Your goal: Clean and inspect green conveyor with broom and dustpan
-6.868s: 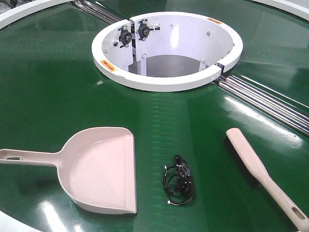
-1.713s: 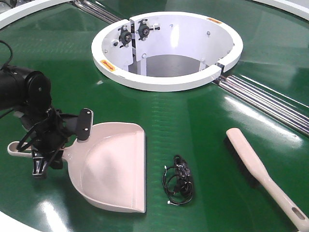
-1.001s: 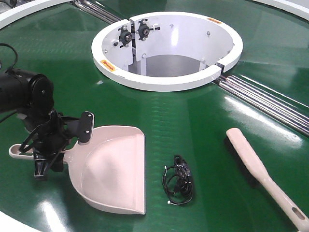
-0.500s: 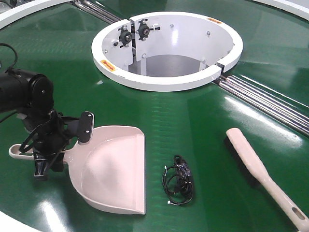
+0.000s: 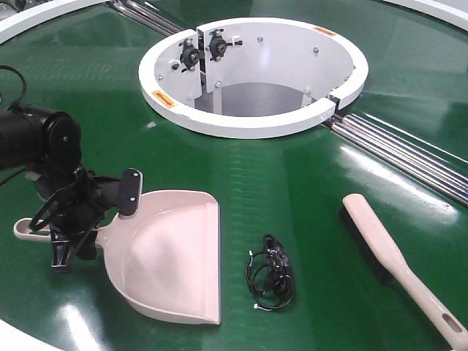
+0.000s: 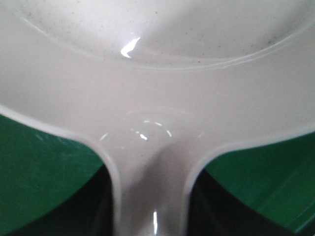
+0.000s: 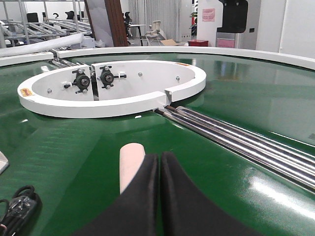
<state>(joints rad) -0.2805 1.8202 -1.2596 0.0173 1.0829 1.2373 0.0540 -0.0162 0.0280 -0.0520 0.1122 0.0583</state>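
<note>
The dustpan (image 5: 172, 263) lies on the green conveyor (image 5: 292, 168), my left jaws around its handle; I cannot tell if they grip. If loose, it could slip. My right jaws are shut on nothing, well above the belt.

The green conveyor (image 5: 292, 175) is a broad, glossy dark-green belt with a white rim (image 5: 22, 23) at its far edge. A white ring (image 5: 248, 128) surrounds a round opening in it, and metal rollers (image 5: 395, 150) run from the ring toward the right. Three things lie on the near part of the belt, well apart: the beige-pink dustpan (image 5: 172, 256) at the left with its handle pointing left, a small bundle of black cable (image 5: 272, 274) in the middle, and the beige broom (image 5: 380, 245) at the right, slanting with its slim handle toward the near right corner.
</note>
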